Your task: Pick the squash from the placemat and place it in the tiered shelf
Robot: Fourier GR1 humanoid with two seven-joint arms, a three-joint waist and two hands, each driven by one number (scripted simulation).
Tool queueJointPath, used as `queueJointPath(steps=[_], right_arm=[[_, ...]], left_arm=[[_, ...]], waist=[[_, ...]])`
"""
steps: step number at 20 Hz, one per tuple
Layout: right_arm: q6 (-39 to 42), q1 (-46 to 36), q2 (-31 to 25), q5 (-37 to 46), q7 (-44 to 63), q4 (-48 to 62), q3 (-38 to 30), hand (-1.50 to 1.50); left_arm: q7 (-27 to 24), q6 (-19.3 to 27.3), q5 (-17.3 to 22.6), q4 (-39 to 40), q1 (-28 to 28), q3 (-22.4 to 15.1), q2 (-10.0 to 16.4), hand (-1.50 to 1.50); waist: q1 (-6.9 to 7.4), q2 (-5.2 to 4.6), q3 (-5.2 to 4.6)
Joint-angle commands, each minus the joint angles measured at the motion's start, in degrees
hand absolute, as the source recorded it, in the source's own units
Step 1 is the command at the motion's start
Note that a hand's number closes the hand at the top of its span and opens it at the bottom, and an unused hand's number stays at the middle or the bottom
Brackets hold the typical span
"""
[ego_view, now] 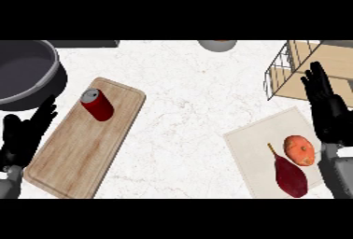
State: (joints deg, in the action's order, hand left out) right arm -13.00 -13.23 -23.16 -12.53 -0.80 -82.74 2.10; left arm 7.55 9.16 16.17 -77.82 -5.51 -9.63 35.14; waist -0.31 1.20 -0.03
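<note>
Standing open at the view's left edge, the black left hand (24, 133) shows straight, spread fingers below a dark grey round pot (21, 74). Beside it a long wooden cutting board (82, 144) carries a red metal can (97, 105). Further right, a pale square placemat (258, 144) holds the round orange squash (300, 150) beside a dark red tapered vegetable (290, 177). The black right hand (324, 105) — fingers straight, holding nothing — overlaps the wire-and-wood tiered shelf (289, 79).

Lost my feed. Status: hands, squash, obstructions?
Hands open: left hand by wooden cutting board, right hand near wire-and-wood tiered shelf. Round orange squash on pale placemat, ungrasped. Dark red long vegetable beside it.
</note>
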Motion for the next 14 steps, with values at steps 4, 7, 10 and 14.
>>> queueJointPath(steps=[4,7,10,14], right_arm=[[19.1,-0.8,-9.2,-11.0,-4.0,7.8,-8.8,-1.50],[16.3,0.6,7.3,-27.8,-1.6,8.3,-13.1,-1.50],[9.0,6.6,-17.7,3.7,-4.9,12.9,-9.0,1.50],[3.6,5.1,-8.3,-2.5,-21.7,27.5,-19.0,-1.50]], left_arm=[[-7.1,4.0,-4.8,-2.5,-5.1,-3.4,-8.9,0.00],[-5.7,2.3,-2.3,-4.0,-4.4,-3.4,-9.0,0.00],[-7.0,2.8,-3.3,-5.7,-5.6,-4.8,-10.5,0.00],[-9.4,3.7,-5.9,-5.4,-5.3,-8.0,-13.9,0.00]], waist=[[-0.15,-1.42,0.11],[-2.64,-0.71,2.48],[-2.16,-2.62,-0.47],[0.76,-1.96,0.39]])
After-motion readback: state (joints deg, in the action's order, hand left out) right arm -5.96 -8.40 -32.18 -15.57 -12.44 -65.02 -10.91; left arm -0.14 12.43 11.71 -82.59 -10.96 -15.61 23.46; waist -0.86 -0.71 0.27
